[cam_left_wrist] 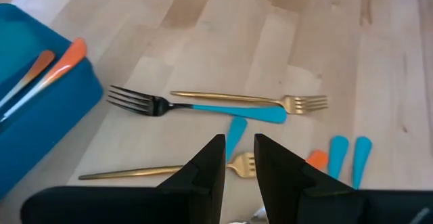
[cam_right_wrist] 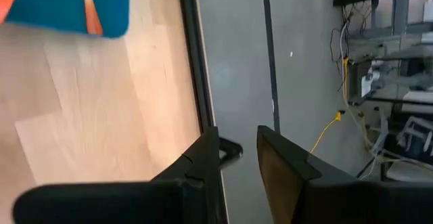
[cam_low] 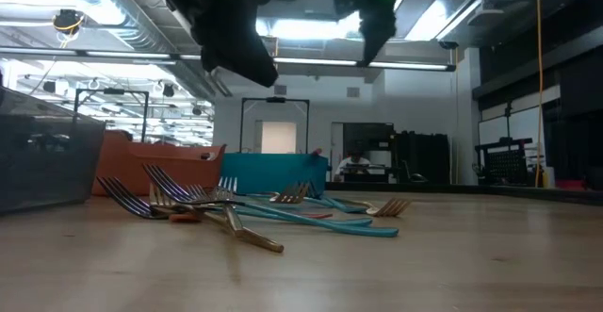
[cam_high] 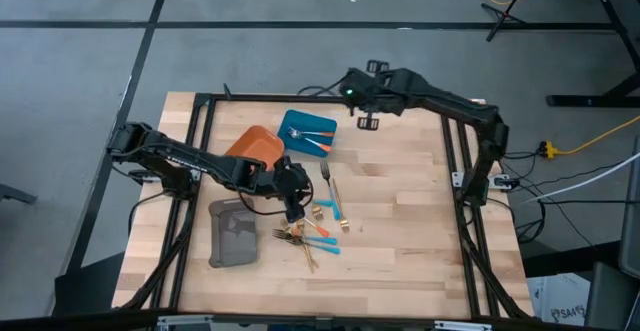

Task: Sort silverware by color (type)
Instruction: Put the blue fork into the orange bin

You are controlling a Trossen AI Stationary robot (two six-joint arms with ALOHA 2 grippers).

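Wooden table (cam_high: 400,211): left tool (cam_high: 293,214) partly hides silverware (cam_high: 318,229).

Light wooden table (cam_high: 400,221) with trays and cutlery

Orange tray (cam_high: 257,147), blue tray (cam_high: 307,134), grey tray (cam_high: 233,234); scattered forks and spoons (cam_high: 315,229) lie mid-table.

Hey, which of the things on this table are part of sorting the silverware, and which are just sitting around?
Part of the job:
loose forks and spoons
orange-handled pieces lying in the blue tray
left gripper, over the pile

Not being sorted:
orange tray
grey tray
right gripper, moving near the far edge
yellow cable on the floor
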